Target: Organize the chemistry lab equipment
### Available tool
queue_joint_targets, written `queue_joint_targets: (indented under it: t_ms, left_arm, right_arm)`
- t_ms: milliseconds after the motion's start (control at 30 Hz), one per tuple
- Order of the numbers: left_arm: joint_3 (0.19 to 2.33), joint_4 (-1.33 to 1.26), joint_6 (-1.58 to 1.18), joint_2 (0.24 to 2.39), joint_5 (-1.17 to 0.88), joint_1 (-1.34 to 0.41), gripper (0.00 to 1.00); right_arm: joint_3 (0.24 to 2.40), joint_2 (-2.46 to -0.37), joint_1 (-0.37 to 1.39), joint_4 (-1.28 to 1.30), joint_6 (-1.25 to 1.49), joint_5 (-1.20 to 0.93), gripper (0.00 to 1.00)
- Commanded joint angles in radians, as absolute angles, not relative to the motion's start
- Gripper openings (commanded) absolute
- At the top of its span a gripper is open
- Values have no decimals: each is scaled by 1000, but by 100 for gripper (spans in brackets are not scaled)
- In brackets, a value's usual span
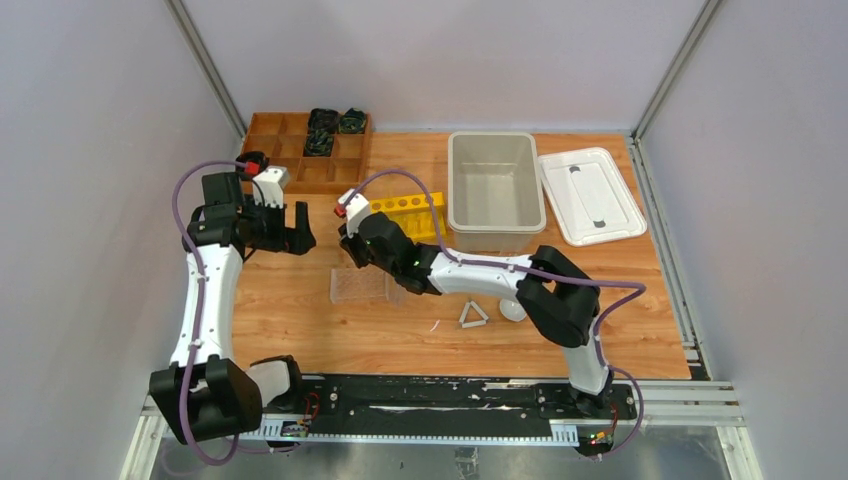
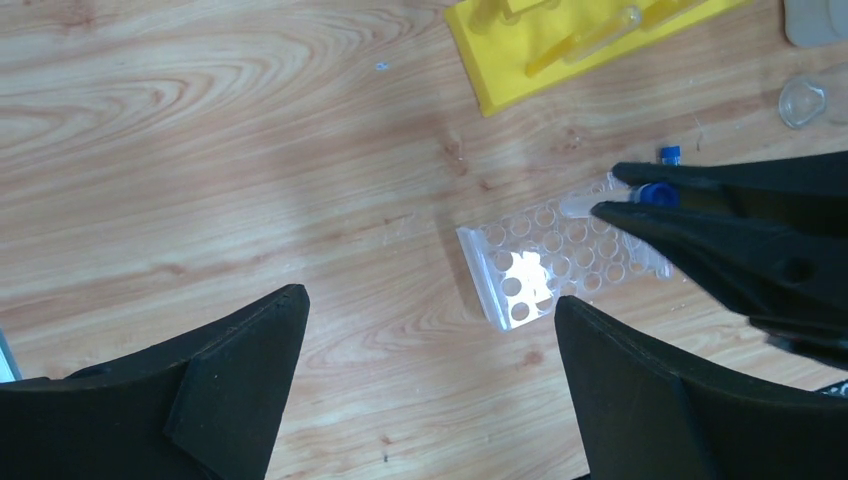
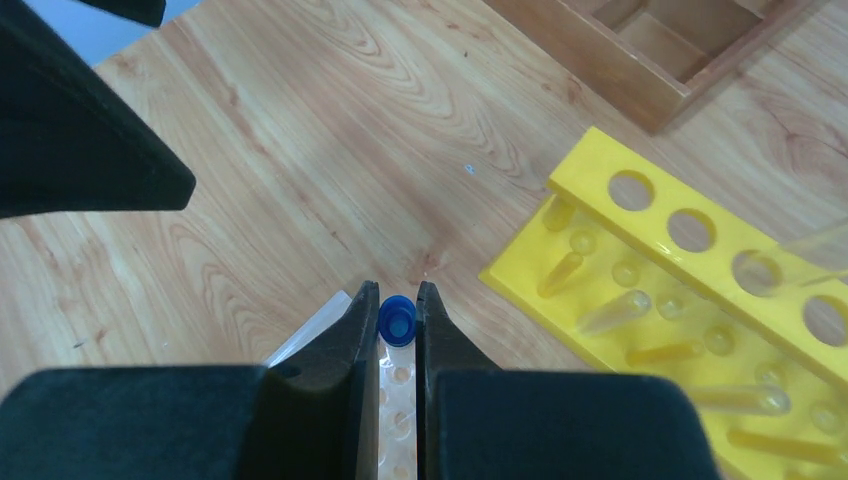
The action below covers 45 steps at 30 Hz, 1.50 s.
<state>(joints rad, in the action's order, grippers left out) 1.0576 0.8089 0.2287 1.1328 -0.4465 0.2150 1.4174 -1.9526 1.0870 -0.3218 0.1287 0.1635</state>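
Closest to the arm bases, the white triangle frame (image 1: 474, 315) lies flat on the wooden surface (image 1: 620, 330), with the white round dish (image 1: 512, 310) just beside it on the right, partly behind the right arm's elbow. A little further out and to the left sits the clear tube rack (image 2: 545, 265), lying flat with its rows of round holes facing up and no tubes standing in the holes that show. The right pincer (image 3: 397, 310) reaches across from the right and hangs directly over the rack's far end, its jaws drawn narrow around a blue-capped tube (image 3: 397, 320), which is held upright with the cap showing between the fingertips. The tube's lower end is above the rack, not in a hole. A second blue cap (image 2: 669, 153) shows on the surface just past the rack. The left pincer (image 2: 430, 380) hovers to the left of the rack, apart from it, with its jaws spread wide and nothing between them. Beyond the rack stands the yellow rack (image 1: 410, 215), with a few clear tubes standing in it. To its right is an open beige bin (image 1: 495, 180), and its white lid (image 1: 590, 195) lies flat beside it. At the far left corner is the wooden tray (image 1: 290, 150), with black items (image 1: 330, 125) in its back compartments.
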Motion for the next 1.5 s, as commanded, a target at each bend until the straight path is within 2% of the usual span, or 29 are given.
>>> queue_joint_targets:
  t_ms: [0, 367, 1467]
  left_arm:
    - [1053, 759, 219, 1146, -439, 225, 100]
    - [1026, 726, 218, 1212, -457, 265, 100]
    - [984, 703, 230, 1199, -439, 274, 100]
  right_arm:
    - [1446, -2019, 1117, -452, 54, 172, 0]
    - [1450, -2071, 1135, -474, 54, 153, 0]
    - [1410, -2088, 1138, -431, 87, 141, 0]
